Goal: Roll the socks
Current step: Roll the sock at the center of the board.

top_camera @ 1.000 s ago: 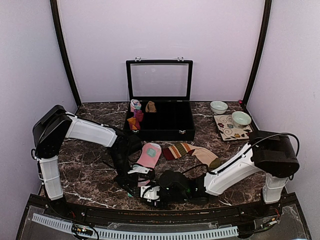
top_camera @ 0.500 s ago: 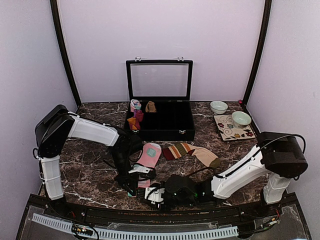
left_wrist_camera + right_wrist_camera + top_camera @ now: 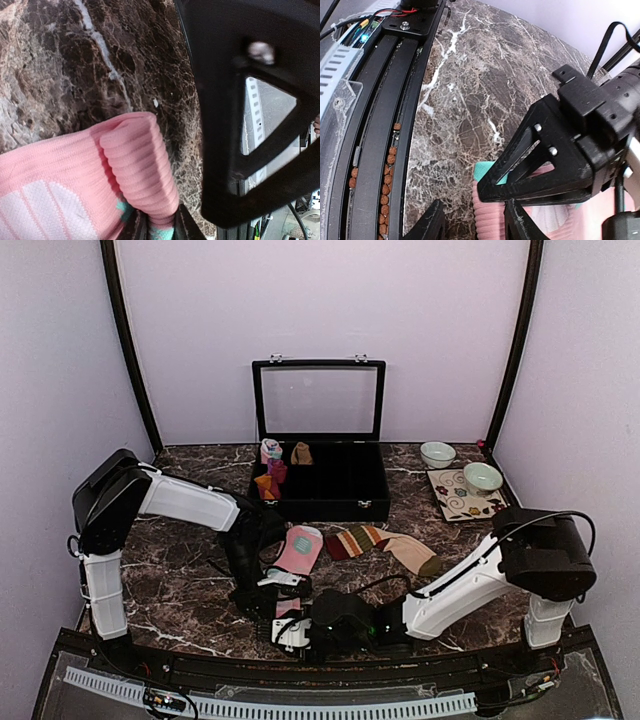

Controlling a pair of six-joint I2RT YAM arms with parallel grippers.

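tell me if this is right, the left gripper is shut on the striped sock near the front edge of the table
Not quite: the left gripper is shut on the pink sock, not the striped one. The left wrist view shows ribbed pink fabric pinched in its jaws. It is near the front edge of the table, as said.

No text, label or number seems legible in any view

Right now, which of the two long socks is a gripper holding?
The pink sock: the left gripper pinches its folded near end. The striped sock lies flat to its right, with no gripper on it.
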